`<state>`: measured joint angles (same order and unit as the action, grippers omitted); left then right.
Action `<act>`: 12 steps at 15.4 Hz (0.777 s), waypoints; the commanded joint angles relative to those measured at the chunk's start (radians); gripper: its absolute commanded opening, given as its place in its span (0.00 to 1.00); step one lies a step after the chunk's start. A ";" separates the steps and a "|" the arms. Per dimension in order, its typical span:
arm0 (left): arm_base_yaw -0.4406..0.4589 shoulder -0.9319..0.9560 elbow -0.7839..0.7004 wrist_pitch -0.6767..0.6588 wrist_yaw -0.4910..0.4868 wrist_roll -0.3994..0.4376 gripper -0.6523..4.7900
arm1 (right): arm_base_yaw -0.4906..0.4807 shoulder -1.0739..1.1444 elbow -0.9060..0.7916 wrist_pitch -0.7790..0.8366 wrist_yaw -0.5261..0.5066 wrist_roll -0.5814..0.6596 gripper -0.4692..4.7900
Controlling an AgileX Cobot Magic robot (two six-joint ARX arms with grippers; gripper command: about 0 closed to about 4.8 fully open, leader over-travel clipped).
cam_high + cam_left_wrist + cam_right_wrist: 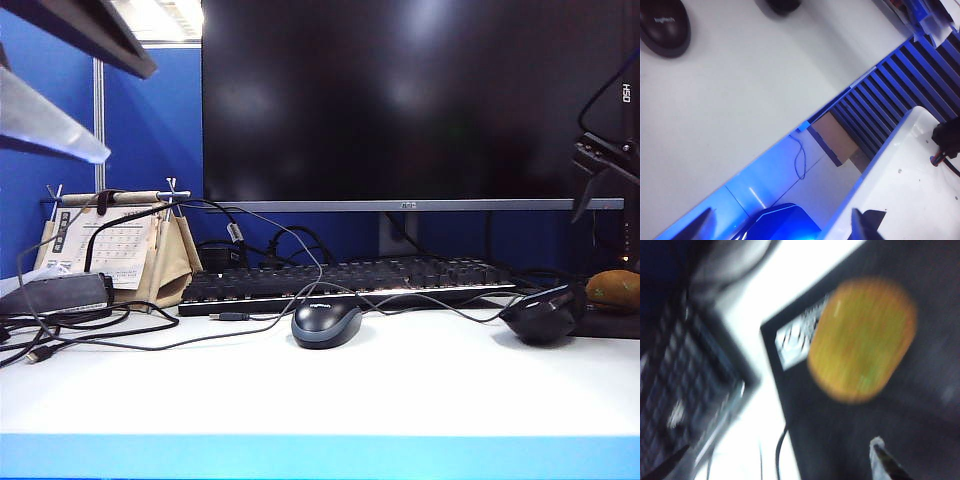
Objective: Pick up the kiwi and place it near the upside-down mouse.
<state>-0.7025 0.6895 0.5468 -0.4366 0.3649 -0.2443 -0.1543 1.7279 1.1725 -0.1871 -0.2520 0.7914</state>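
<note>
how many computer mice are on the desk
2. A smooth dark blue-grey mouse sits at the desk's middle, before the black keyboard; a glossy black upside-down mouse lies at right, beside the fuzzy brown kiwi.

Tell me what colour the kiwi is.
The kiwi is golden-brown with a greenish tinge, best seen in the right wrist view.

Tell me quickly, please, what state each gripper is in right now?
Left gripper: open, empty, out over the table's front edge.
Right gripper: open, empty, above the kiwi.
</note>
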 commanded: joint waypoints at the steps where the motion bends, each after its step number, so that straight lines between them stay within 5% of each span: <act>1: 0.000 0.000 0.003 0.001 0.006 -0.010 0.77 | -0.013 0.052 0.002 0.058 0.003 0.002 1.00; 8: 0.000 0.000 0.003 0.020 0.014 -0.052 0.77 | -0.045 0.176 0.003 0.224 0.079 0.030 1.00; 12: 0.000 0.000 0.003 0.051 -0.017 -0.051 0.77 | -0.057 0.227 0.003 0.294 0.018 0.092 1.00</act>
<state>-0.7025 0.6895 0.5468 -0.4095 0.3584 -0.2935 -0.2138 1.9469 1.1736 0.0746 -0.2146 0.8585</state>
